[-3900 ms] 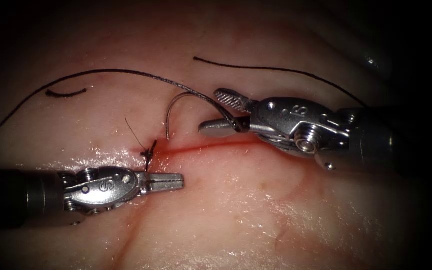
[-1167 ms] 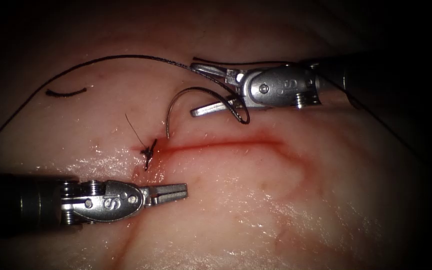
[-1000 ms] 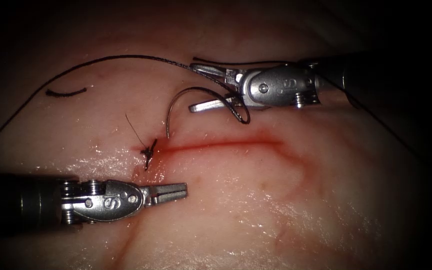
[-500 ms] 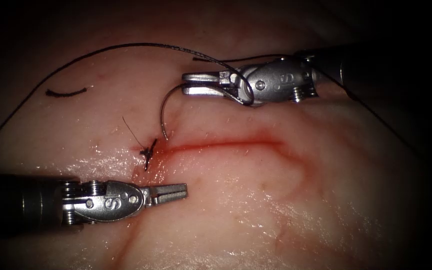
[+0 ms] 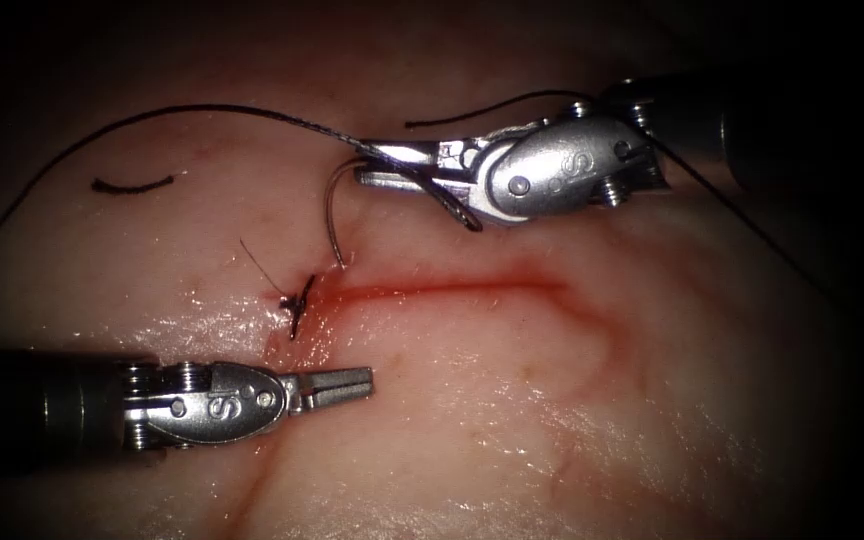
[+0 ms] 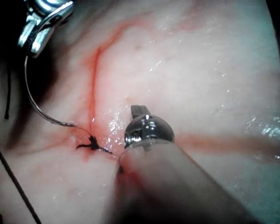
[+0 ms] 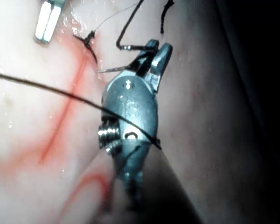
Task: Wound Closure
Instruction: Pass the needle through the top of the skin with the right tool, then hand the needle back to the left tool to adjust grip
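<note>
Gripping one needle (image 5: pixel 335 222) near its thread end, right jaws (image 5: pixel 404 166) clench — left jaws (image 5: pixel 344 385) closed, empty, beside one knot (image 5: pixel 299 300).

My own wrist didn't hide my left tool (image 6: pixel 136 112) tips in its wrist view. The thread (image 5: pixel 72 150) ran off the endoscope view's left edge, its end unseen.

The thin curved steel needle (image 5: pixel 332 215) hangs from the closed jaws of the right arm's silver needle driver (image 5: pixel 397 165), gripped near its thread end, its point touching the pale pink tissue (image 5: pixel 512 400) just above the red cut's (image 5: pixel 432 290) left end, beside the dark knot (image 5: pixel 299 300). Black thread (image 5: pixel 202 110) arcs away leftward.
</note>
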`<state>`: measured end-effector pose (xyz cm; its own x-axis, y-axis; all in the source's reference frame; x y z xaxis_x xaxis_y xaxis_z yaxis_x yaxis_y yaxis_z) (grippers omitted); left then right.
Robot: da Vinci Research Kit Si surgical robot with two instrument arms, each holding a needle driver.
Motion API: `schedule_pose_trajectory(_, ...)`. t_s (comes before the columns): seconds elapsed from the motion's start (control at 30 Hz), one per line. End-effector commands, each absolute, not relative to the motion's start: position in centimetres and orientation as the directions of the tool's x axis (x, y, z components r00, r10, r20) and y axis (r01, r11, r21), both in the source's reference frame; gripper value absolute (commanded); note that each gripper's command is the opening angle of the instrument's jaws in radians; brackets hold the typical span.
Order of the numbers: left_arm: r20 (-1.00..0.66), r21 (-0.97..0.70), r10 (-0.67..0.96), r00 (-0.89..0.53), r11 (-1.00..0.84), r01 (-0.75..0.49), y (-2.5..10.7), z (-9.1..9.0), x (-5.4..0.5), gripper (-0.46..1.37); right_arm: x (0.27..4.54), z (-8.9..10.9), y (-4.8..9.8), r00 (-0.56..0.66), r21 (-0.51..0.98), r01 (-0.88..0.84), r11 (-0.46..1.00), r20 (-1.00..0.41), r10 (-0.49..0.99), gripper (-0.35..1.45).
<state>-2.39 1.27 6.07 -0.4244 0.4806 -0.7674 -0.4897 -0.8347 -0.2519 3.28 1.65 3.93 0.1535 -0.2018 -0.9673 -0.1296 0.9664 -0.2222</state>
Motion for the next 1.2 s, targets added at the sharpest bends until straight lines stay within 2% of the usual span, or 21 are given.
schedule_pose_trajectory(0.03, -0.767, -0.253, 0.481, -0.425, -0.835, -0.488, 1.28, 6.07, -2.39, -0.35, 3.30, 3.90, 1.63, 0.198, -0.224, -0.152, 0.963, -0.961, -0.193, -0.35)
schedule_pose_trajectory(0.27, -0.764, -0.255, 0.488, -0.421, -0.829, -0.497, 1.27, 6.07, -2.37, -0.35, 3.31, 3.82, 1.68, 0.320, -0.249, -0.195, 0.949, -0.931, -0.179, -0.35)
schedule_pose_trajectory(0.57, -0.773, -0.239, 0.482, -0.412, -0.823, -0.516, 1.31, 6.07, -2.35, -0.35, 3.26, 3.57, 1.77, 0.324, -0.246, -0.278, 0.929, -0.934, -0.150, -0.35)
schedule_pose_trajectory(0.63, -0.774, -0.237, 0.483, -0.409, -0.820, -0.520, 1.32, 6.07, -2.34, -0.09, 3.23, 3.51, 1.81, 0.324, -0.241, -0.284, 0.928, -0.935, -0.143, -0.35)
schedule_pose_trajectory(0.7, -0.780, -0.235, 0.484, -0.397, -0.814, -0.532, 1.35, 6.06, -2.33, 0.24, 3.21, 3.44, 1.83, 0.331, -0.237, -0.287, 0.928, -0.934, -0.136, -0.35)
schedule_pose_trajectory(0.73, -0.780, -0.252, 0.504, -0.371, -0.796, -0.551, 1.38, 6.04, -2.32, 0.54, 3.19, 3.41, 1.83, 0.339, -0.231, -0.292, 0.928, -0.932, -0.126, -0.35)
schedule_pose_trajectory(0.8, -0.778, -0.279, 0.532, -0.335, -0.769, -0.575, 1.42, 6.02, -2.30, 0.65, 3.15, 3.37, 1.83, 0.351, -0.221, -0.303, 0.927, -0.930, -0.107, -0.35)
schedule_pose_trajectory(0.9, -0.781, -0.313, 0.567, -0.261, -0.718, -0.622, 1.53, 5.94, -2.27, 0.97, 3.08, 3.30, 1.80, 0.362, -0.172, -0.318, 0.932, -0.931, -0.048, -0.35)
schedule_pose_trajectory(0.93, -0.783, -0.312, 0.567, -0.257, -0.715, -0.625, 1.54, 5.93, -2.27, 0.98, 3.07, 3.29, 1.79, 0.363, -0.167, -0.321, 0.932, -0.931, -0.041, -0.35)
schedule_pose_trajectory(1.07, -0.791, -0.325, 0.579, -0.196, -0.670, -0.668, 1.65, 5.74, -2.30, 0.81, 3.00, 3.19, 1.76, 0.362, -0.093, -0.362, 0.927, -0.931, 0.048, -0.35)
schedule_pose_trajectory(1.2, -0.789, -0.332, 0.586, -0.182, -0.656, -0.677, 1.68, 5.61, -2.34, 0.76, 2.98, 3.11, 1.75, 0.338, -0.012, -0.402, 0.916, -0.931, 0.137, -0.35)
